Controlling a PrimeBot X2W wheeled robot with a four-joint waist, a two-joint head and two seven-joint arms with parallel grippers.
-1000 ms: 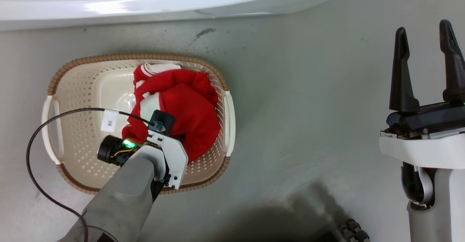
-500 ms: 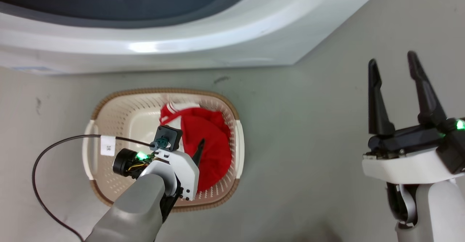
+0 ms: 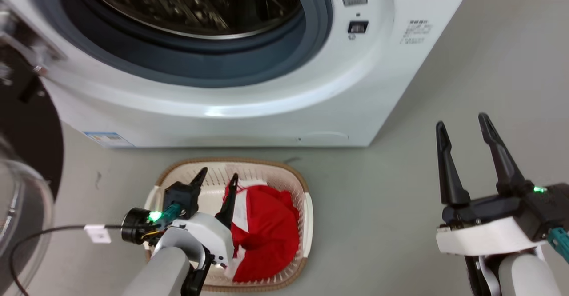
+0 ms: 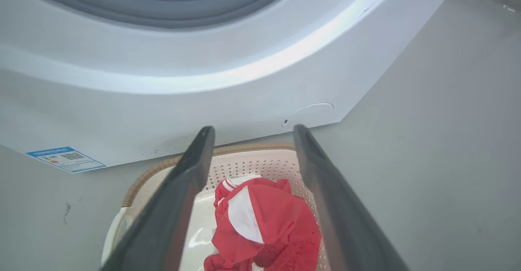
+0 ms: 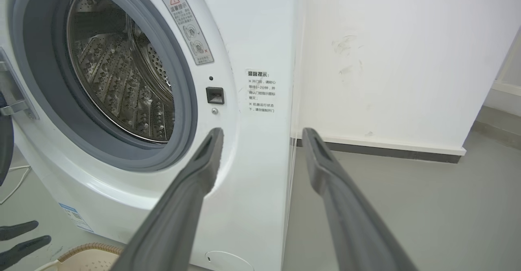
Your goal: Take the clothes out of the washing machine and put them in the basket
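Bright red fabric clothes with white trim (image 3: 266, 229) are heaped on the right side of the small cream perforated plastic basket (image 3: 266, 162). It's parked on the grey floor (image 3: 378, 198) right below the large white front-loading washing machine (image 3: 266, 105), so the carry is short. My left jaws are open and empty over the basket's far rim. My right jaws are open and empty, well apart. The steel drum (image 5: 122, 79) looks bare where visible, so I'm not done yet.

The floor (image 3: 378, 207) is smooth, dull grey, with a few small dark scuffs and a soft sheen where light falls on it. A white wall (image 5: 386, 59) rises at the far side, smudged with faint grey marks. It meets the floor at a pale skirting (image 5: 407, 145) with a dark strip underneath.
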